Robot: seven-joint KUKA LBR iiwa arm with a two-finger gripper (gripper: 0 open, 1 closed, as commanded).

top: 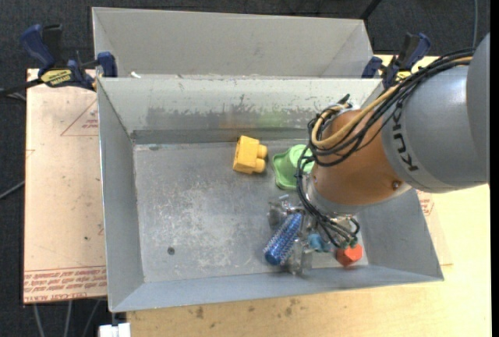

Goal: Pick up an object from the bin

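Observation:
My gripper (300, 260) is low in the bin's front right part, its grey metal showing under the arm's orange cover. A blue ridged, brush-like piece (281, 239) lies slantwise right at it, touching or nearly touching the metal. A small red-orange thing (350, 254) sits just to the gripper's right by the front wall. A green rounded thing (290, 164) lies behind the gripper, partly hidden by the cover. A yellow block (249, 154) rests further left, near the back wall.
The arm and its orange cover with black cables hang over the bin's right side and hide the floor there. The bin's sloping front and right walls are close to the gripper. The left half of the floor is bare metal.

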